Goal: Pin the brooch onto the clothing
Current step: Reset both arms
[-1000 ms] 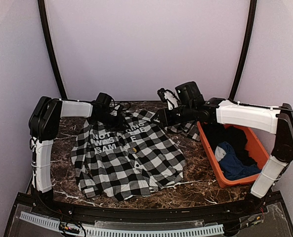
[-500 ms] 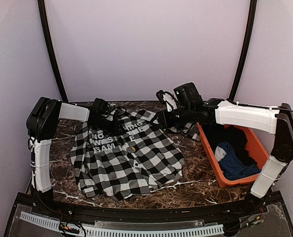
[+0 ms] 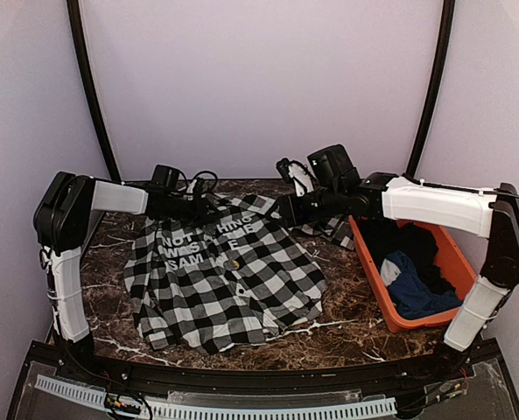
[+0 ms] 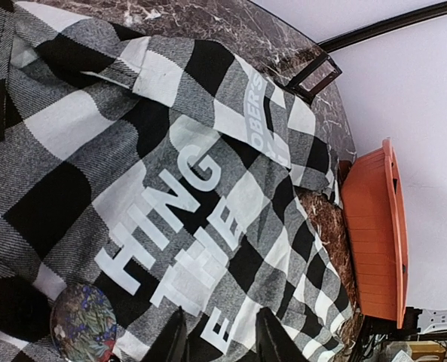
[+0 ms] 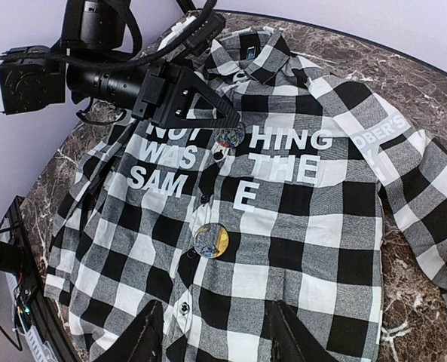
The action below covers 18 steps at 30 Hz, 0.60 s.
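Observation:
The clothing (image 3: 233, 284), a black-and-white checked shirt with white block letters, lies flat on the marble table. A round floral brooch (image 5: 228, 136) rests among the letters, and a yellow-and-blue brooch (image 5: 211, 240) sits lower on the button strip (image 3: 235, 263). My left gripper (image 4: 221, 343) hovers open over the lettering with nothing between its fingers. The floral brooch (image 4: 84, 332) lies just to the left of it. In the right wrist view the left gripper (image 5: 225, 122) has its tips right beside that brooch. My right gripper (image 5: 221, 339) is open above the shirt, near the collar end (image 3: 284, 210) in the top view.
An orange bin (image 3: 370, 278) stands on the right of the table and holds a dark blue garment (image 3: 414, 293) and other dark cloth. Its side (image 4: 374, 234) shows in the left wrist view. The shirt's sleeve (image 3: 333, 229) lies against the bin. Purple walls enclose the table.
My left arm has drawn back to the left, so its gripper is now nearer the shirt's left side. The right arm and the shirt have stayed put.

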Available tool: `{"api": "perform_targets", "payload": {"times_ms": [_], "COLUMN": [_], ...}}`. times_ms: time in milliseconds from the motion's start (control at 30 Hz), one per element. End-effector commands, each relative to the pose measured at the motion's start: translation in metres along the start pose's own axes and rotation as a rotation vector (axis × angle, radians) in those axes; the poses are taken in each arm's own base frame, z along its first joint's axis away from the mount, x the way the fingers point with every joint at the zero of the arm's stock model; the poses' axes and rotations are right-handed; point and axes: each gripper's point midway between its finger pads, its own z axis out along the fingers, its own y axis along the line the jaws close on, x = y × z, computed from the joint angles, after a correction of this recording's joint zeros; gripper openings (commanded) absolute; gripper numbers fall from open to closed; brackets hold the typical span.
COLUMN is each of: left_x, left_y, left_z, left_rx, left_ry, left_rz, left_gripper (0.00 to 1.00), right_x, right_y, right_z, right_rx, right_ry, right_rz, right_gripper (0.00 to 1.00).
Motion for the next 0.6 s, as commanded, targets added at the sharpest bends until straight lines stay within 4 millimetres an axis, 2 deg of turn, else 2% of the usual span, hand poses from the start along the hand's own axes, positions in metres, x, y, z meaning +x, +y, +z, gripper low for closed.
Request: {"api": "perform_targets", "payload": {"times_ms": [0, 300, 433, 567], "left_x": [-0.01, 0.02, 0.026, 0.024], "left_y": [0.008, 0.054, 0.064, 0.065], "left_z": [-0.007, 0.0, -0.003, -0.005], "left_rx": [-0.046, -0.212, -0.266, -0.277], "left_ry": [-0.021, 0.077, 0.101, 0.104], "left_rz": [-0.001, -0.055, -0.056, -0.051], "left_gripper": [0.31, 0.3, 0.3, 0.3], "right_x": [-0.012, -0.014, -0.015, -0.017], "right_y": [0.009, 0.009, 0.01, 0.012], "right_z": [-0.012, -0.017, -0.016, -0.017], "right_rx": [-0.004, 0.001, -0.002, -0.007], "right_ry": [-0.036, -0.043, -0.042, -0.043], "right_rz": [-0.021, -0.026, -0.023, -0.023], "right_gripper": [0.46, 0.47, 0.47, 0.47]}}
